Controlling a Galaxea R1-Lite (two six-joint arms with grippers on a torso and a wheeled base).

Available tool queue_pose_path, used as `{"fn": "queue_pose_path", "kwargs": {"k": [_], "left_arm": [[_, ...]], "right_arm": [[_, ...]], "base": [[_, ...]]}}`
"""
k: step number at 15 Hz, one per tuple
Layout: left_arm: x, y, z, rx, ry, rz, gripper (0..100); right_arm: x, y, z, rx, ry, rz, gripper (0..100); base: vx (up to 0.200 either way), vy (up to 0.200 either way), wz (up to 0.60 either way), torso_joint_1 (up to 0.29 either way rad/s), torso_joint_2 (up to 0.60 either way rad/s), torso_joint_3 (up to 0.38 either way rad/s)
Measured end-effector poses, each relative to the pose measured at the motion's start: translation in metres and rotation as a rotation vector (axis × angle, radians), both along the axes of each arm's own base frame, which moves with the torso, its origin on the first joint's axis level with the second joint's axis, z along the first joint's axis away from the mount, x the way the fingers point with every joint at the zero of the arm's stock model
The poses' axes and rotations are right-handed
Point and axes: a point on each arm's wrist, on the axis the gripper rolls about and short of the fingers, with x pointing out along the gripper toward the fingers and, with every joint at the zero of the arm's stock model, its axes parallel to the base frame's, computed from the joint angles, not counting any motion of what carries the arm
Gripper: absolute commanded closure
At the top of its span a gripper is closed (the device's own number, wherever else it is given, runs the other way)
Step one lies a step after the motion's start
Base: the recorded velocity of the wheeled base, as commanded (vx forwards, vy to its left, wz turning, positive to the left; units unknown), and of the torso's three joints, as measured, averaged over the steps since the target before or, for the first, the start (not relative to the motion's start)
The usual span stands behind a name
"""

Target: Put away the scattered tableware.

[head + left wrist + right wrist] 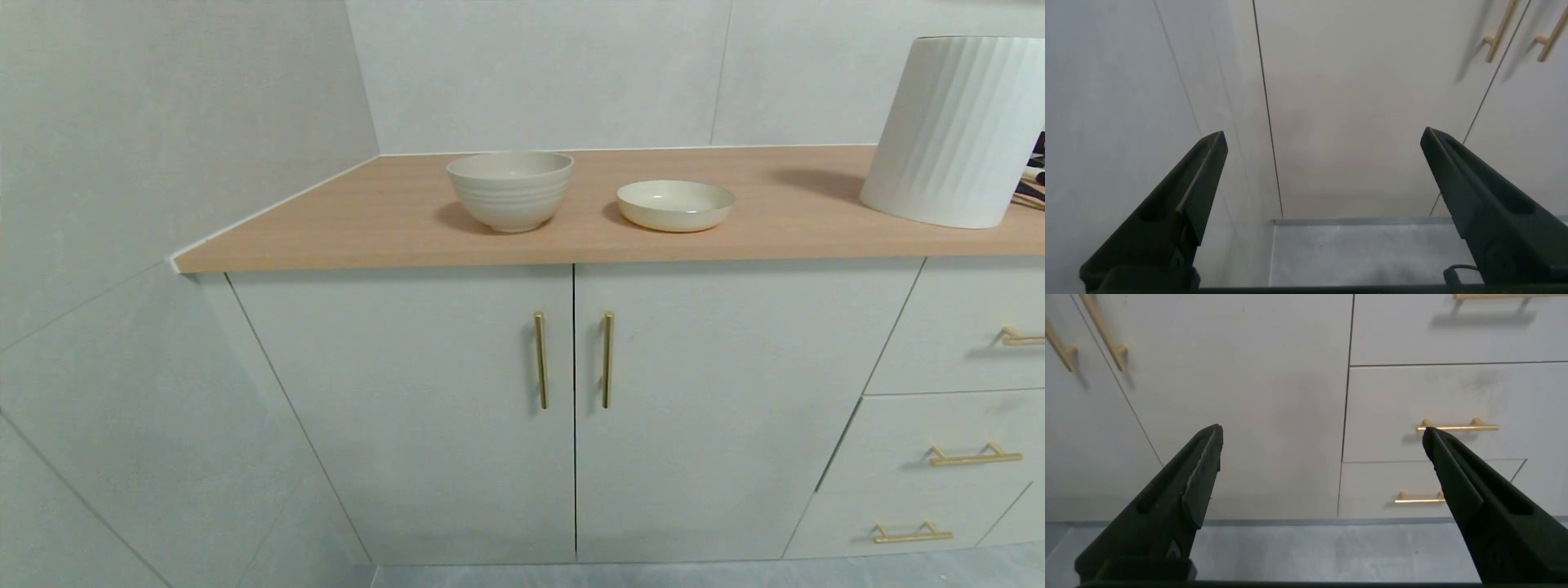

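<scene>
A deep ribbed cream bowl (510, 189) stands on the wooden countertop (392, 220), left of centre. A shallow cream dish (675, 204) sits just to its right, apart from it. Below them are two shut cabinet doors (424, 408) with gold bar handles (540, 359). My left gripper (1323, 155) hangs open low in front of the left cabinet door, holding nothing. My right gripper (1323, 445) is open too, low before the drawers (1454, 408), empty.
A tall white ribbed container (959, 131) stands at the counter's right end, with dark utensils (1033, 175) behind it. Three drawers (955, 441) with gold handles lie right of the doors. A tiled wall closes the left side. Grey floor (1372, 253) lies below.
</scene>
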Motion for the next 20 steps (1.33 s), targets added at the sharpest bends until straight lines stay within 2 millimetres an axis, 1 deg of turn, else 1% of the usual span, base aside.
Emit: {"fn": "queue_pose_path", "kwargs": {"k": [2,3,4,5,7,9,11,13,14,16,19,20], "left_arm": [[0.0,0.0,0.0,0.0,0.0,0.0,0],[0.0,0.0,0.0,0.0,0.0,0.0,0],[0.0,0.0,0.0,0.0,0.0,0.0,0],[0.0,0.0,0.0,0.001,0.0,0.0,0],[0.0,0.0,0.0,0.003,0.0,0.0,0],[0.0,0.0,0.0,0.002,0.0,0.0,0],[0.0,0.0,0.0,0.003,0.0,0.0,0],[0.0,0.0,0.0,0.004,0.0,0.0,0],[0.0,0.0,0.0,0.003,0.0,0.0,0],[0.0,0.0,0.0,0.004,0.0,0.0,0],[0.0,0.0,0.0,0.004,0.0,0.0,0],[0.0,0.0,0.0,0.003,0.0,0.0,0]], "right_arm": [[-0.001,0.0,0.003,0.008,-0.011,0.019,0],[-0.004,0.002,0.015,0.029,-0.051,0.07,0],[-0.009,0.003,0.031,0.053,-0.092,0.164,0],[-0.01,0.005,0.039,0.066,-0.087,0.252,0],[-0.001,0.007,0.052,0.086,0.007,0.377,0],[0.018,0.008,0.063,0.106,0.143,0.458,0],[0.044,0.012,0.077,0.12,0.291,0.553,0],[0.08,0.025,0.093,0.119,0.403,0.654,0],[0.1,0.035,0.101,0.117,0.434,0.699,0],[0.145,0.062,0.111,0.116,0.469,0.785,0],[0.211,0.116,0.114,0.149,0.514,0.88,0],[0.228,0.131,0.112,0.159,0.525,0.897,0]], "base": [[0.0,0.0,0.0,0.0,0.0,0.0],[0.0,0.0,0.0,0.0,0.0,0.0],[0.0,0.0,0.0,0.0,0.0,0.0],[0.0,0.0,0.0,0.0,0.0,0.0],[0.0,0.0,0.0,0.0,0.0,0.0],[0.0,0.0,0.0,0.0,0.0,0.0],[0.0,0.0,0.0,0.0,0.0,0.0],[0.0,0.0,0.0,0.0,0.0,0.0],[0.0,0.0,0.0,0.0,0.0,0.0],[0.0,0.0,0.0,0.0,0.0,0.0],[0.0,0.0,0.0,0.0,0.0,0.0],[0.0,0.0,0.0,0.0,0.0,0.0]]}}
